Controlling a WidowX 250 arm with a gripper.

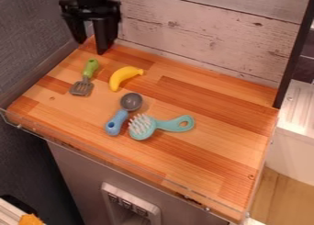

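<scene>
The gripper [92, 41] hangs at the upper left, over the back left corner of the wooden counter, open with nothing between its fingers. Nearest to it lies a spatula [82, 87] with a green handle and a grey slotted head. A yellow banana [124, 75] rests to the right of the spatula. In front of the banana is a scoop [131, 101] with a grey bowl and a blue handle that points toward the front. Beside the scoop, on its right, lies a teal hairbrush [142, 127] with pale bristles up and its looped handle to the right.
The wooden counter [211, 137] has a clear raised rim along its front. A whitewashed plank wall [208, 31] stands behind it, and a dark upright post [295, 59] rises at the back right corner. A dark grey wall [30, 31] borders the left side.
</scene>
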